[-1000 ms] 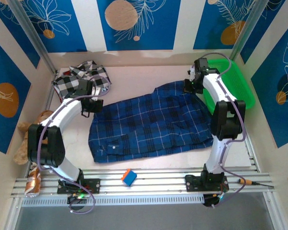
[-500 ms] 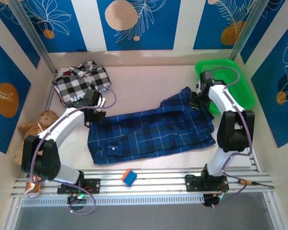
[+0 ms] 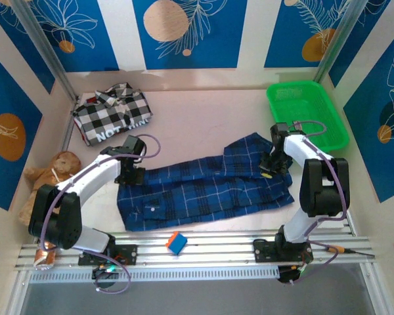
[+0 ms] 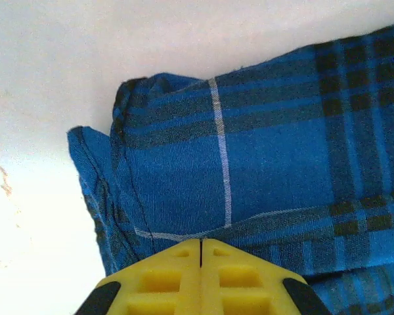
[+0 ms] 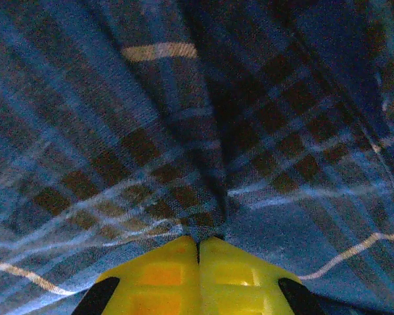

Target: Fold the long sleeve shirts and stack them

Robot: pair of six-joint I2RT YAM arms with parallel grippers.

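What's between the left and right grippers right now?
The dark blue plaid shirt fills that stretch, running from the left gripper to the right gripper. Each gripper is shut on its cloth. The top external view shows this.

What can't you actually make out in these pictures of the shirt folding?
- Top view: white lettering on the checked shirt, too small and creased to read whole.
- Top view: teddy bear, partly behind the left arm.
- Right wrist view: which part of the blue plaid shirt the right gripper pinches; cloth dark, too close.

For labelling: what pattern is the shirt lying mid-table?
The shirt is dark blue plaid with thin light lines; left wrist view.
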